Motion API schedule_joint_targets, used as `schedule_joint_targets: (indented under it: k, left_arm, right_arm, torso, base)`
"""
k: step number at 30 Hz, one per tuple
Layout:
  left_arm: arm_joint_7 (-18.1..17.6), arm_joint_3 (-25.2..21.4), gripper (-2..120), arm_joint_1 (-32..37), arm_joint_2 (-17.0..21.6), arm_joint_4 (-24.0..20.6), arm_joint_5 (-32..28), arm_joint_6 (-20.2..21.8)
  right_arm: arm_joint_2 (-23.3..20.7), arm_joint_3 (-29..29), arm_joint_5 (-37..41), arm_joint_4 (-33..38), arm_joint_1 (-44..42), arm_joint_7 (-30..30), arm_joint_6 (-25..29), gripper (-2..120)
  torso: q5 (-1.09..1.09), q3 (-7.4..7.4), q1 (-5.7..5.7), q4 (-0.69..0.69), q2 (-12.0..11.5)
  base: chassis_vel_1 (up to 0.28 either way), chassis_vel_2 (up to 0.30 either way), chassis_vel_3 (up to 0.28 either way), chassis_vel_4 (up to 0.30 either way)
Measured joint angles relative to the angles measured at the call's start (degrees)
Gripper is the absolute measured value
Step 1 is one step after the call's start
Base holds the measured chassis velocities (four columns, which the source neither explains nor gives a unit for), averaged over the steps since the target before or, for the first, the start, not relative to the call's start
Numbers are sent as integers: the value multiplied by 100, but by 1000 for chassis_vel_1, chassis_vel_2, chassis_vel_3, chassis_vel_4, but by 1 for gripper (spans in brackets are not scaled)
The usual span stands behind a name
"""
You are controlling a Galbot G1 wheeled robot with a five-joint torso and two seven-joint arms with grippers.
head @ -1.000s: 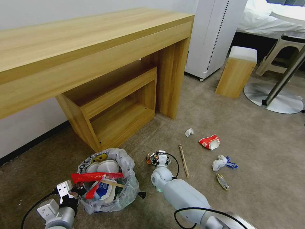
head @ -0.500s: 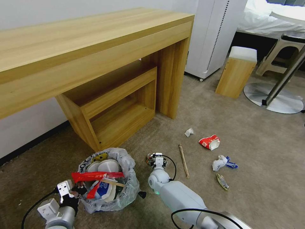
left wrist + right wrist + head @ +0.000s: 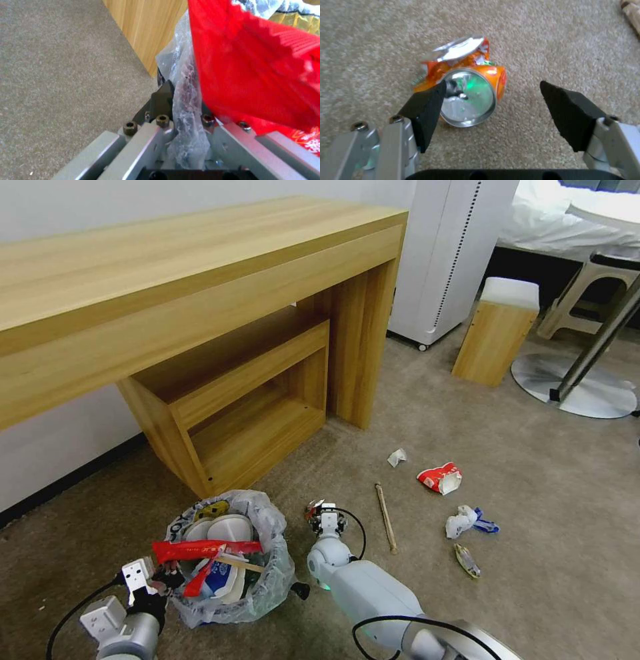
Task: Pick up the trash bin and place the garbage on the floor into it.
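Observation:
The trash bin [image 3: 267,580], lined with a crinkly plastic bag and full of litter including red wrappers [image 3: 200,549], stands on the beige floor [image 3: 533,580] by the desk. My left gripper [image 3: 162,579] is shut on its rim; in the left wrist view the gripper [image 3: 184,95] pinches the bag [image 3: 186,140] beside a red wrapper [image 3: 260,75]. My right gripper [image 3: 325,515] hangs open low over a crushed orange can [image 3: 470,95], which lies between its fingers [image 3: 426,110]. More garbage lies on the carpet: a wooden stick [image 3: 385,517], crumpled paper [image 3: 397,457], a red-white carton [image 3: 440,478], a white-and-blue wad [image 3: 467,521].
A wooden desk [image 3: 200,280] with a low shelf unit [image 3: 247,407] stands just behind the bin. A white appliance [image 3: 447,253], a small wooden stool [image 3: 497,333] and a round metal table base [image 3: 577,393] stand at the back right. A flattened wrapper [image 3: 467,561] lies near the wad.
My right arm has shifted left, bringing its open gripper over the crushed can. The left gripper and the bin have barely moved.

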Motion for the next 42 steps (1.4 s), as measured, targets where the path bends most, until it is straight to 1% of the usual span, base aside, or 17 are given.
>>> schedule_joint_targets:
  k: [5,7,9,12,15,16,19,23,35,42]
  left_arm:
    - [1,7,1,-48,-15,53,2,0]
    - [1,12,1,-55,-24,65,5,0]
    - [1,15,1,-58,-27,66,6,0]
    - [3,37,1,-61,-43,66,18,0]
    - [43,53,1,-42,-62,67,60,-8]
    - [43,53,1,-42,-62,67,60,-8]
    - [70,55,1,-3,-65,65,74,-19]
    - [76,55,1,9,-61,42,75,-24]
    - [85,99,1,-5,-75,83,101,-53]
    - [89,120,1,0,-85,122,135,-79]
  right_arm:
    - [-257,-74,12,570,-161,36,-62,64]
    - [-351,-116,26,740,-197,37,-88,63]
    - [-355,-122,31,744,-195,35,-90,64]
    - [-284,-124,39,546,-115,-2,-68,64]
    - [-101,-123,32,229,12,-68,-52,64]
    - [-101,-123,32,229,12,-68,-52,64]
    - [79,-126,-21,-18,75,-110,-28,64]
    - [156,-114,-44,-155,114,-137,-16,64]
    - [172,-13,-47,-411,140,-253,46,63]
    - [54,19,-65,-459,106,-324,99,63]
  torso:
    - [0,0,0,-1,0]
    - [0,0,0,-1,0]
    - [0,0,0,-1,0]
    - [0,0,0,-1,0]
    - [0,0,0,0,0]
    - [0,0,0,0,0]
    - [0,0,0,1,0]
    - [0,0,0,0,0]
    - [0,0,0,-1,0]
    - [0,0,0,0,0]
  base:
    - [0,0,0,0]
    - [0,0,0,0]
    - [0,0,0,0]
    - [0,0,0,0]
    - [0,0,0,0]
    - [0,0,0,0]
    - [0,0,0,0]
    - [0,0,0,0]
    - [0,0,0,0]
    - [0,0,0,0]
